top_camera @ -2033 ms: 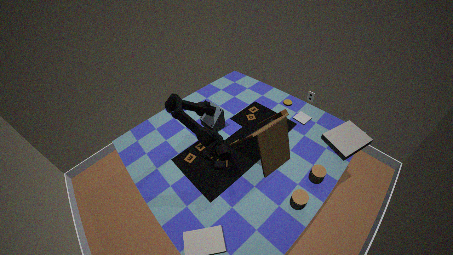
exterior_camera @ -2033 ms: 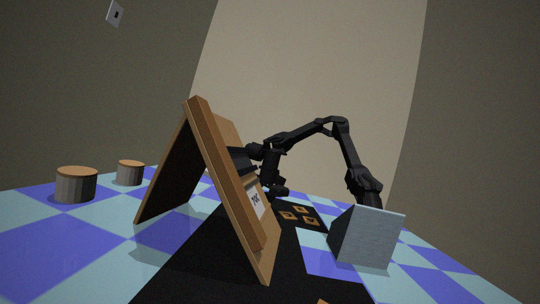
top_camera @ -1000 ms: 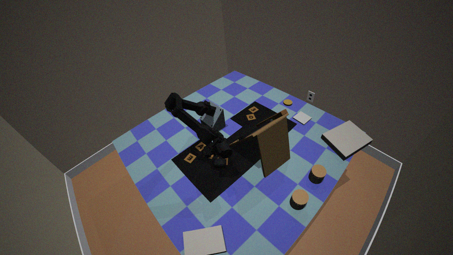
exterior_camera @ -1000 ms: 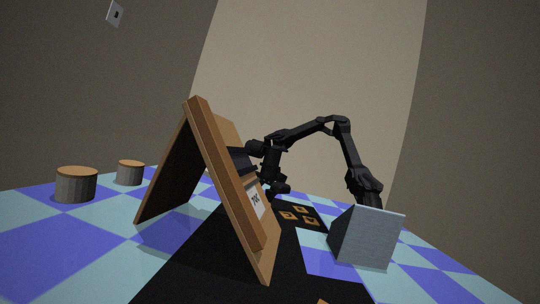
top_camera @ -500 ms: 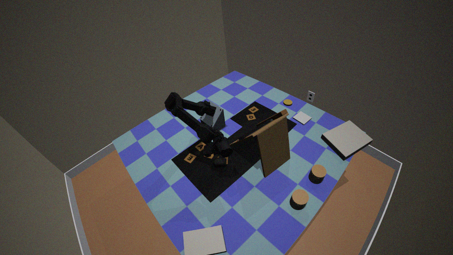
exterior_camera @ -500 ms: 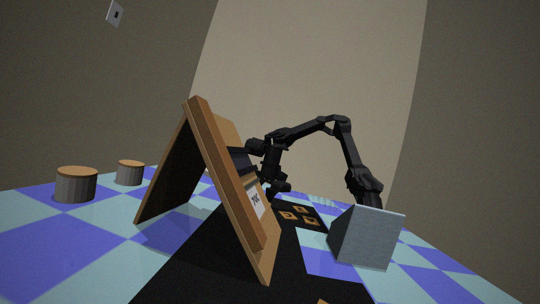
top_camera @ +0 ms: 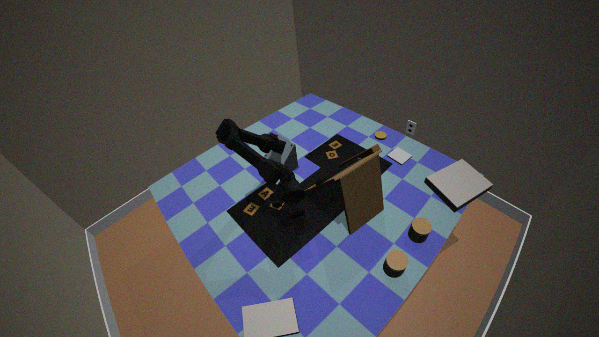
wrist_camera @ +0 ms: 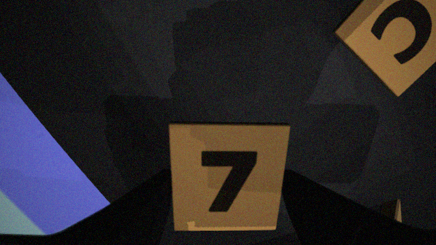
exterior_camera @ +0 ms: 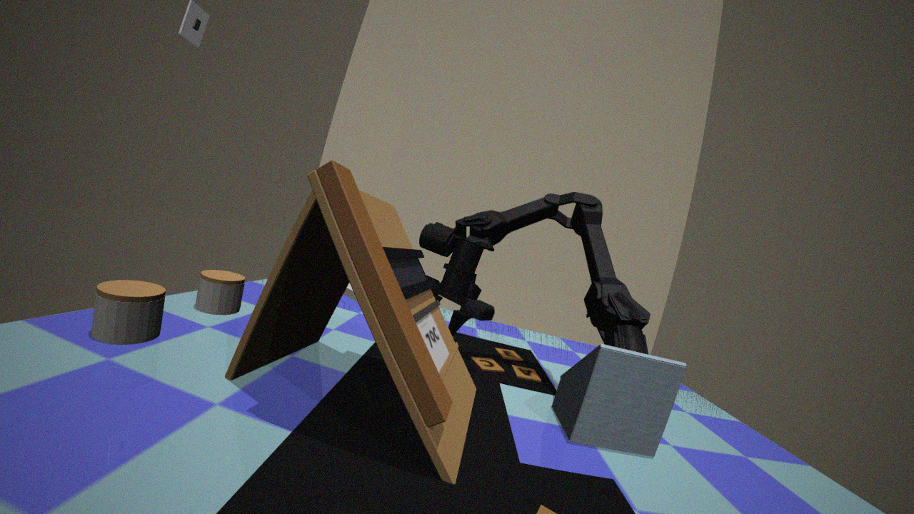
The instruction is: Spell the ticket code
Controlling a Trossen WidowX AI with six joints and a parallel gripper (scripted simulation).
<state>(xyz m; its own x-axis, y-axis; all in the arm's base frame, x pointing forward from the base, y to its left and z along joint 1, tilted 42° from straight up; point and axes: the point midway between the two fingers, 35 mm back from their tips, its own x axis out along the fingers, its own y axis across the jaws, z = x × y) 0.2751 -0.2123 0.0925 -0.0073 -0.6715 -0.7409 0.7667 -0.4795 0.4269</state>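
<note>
My gripper [wrist_camera: 227, 177] [top_camera: 288, 210] is shut on the wooden 7 tile [wrist_camera: 191, 201], which reads upright in the wrist view. It hangs over the black mat [top_camera: 278, 251] [exterior_camera: 306, 447], left of the easel board [top_camera: 362, 196] [exterior_camera: 458, 390] in the top view. The ticket [exterior_camera: 433, 340] on the board seems to read 7QC. Above it is the dark rail [exterior_camera: 408, 278]; its inside is hidden. The C tile [wrist_camera: 403, 73] [exterior_camera: 487, 364], the A tile [top_camera: 265, 193] [exterior_camera: 527, 373] and the E tile [top_camera: 251, 208] [exterior_camera: 508, 353] lie on the mat.
A 3-like tile [top_camera: 335, 144] and an O or Q tile [top_camera: 331, 155] lie beyond the board. Two lidded canisters [top_camera: 420, 230] [top_camera: 395, 264] stand behind it. A thick white box [top_camera: 458, 182], a white pad [top_camera: 399, 155], a yellow disc [top_camera: 380, 135] and a white slab [top_camera: 270, 316] lie around.
</note>
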